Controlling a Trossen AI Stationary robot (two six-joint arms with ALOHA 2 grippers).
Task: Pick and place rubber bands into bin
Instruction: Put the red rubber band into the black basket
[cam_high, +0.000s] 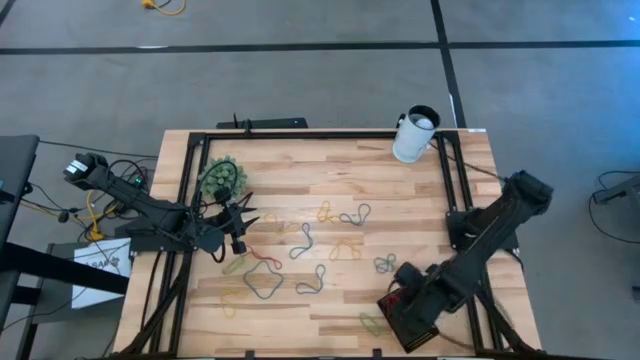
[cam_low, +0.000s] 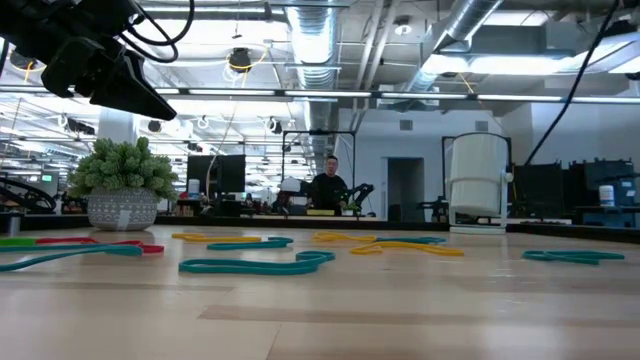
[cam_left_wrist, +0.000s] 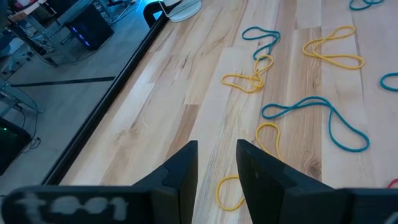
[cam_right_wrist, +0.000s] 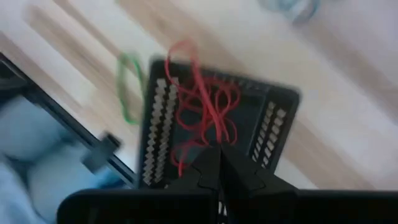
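Right gripper (cam_right_wrist: 219, 163) — fingers pressed together, pinching red rubber bands (cam_right_wrist: 205, 112); it hangs directly over the bin (cam_right_wrist: 267, 130), and the red loops drape from the fingertips down into it. The bin sits at the table's (cam_high: 330, 310) near right corner, with a green band (cam_right_wrist: 129, 87) on the wood just beside its wall.

Left gripper (cam_left_wrist: 216, 163) — fingers parted with nothing between them, above the left part of the table; a yellow band (cam_left_wrist: 230, 190) lies on the wood just beyond the fingertips, with teal and yellow loops farther out.
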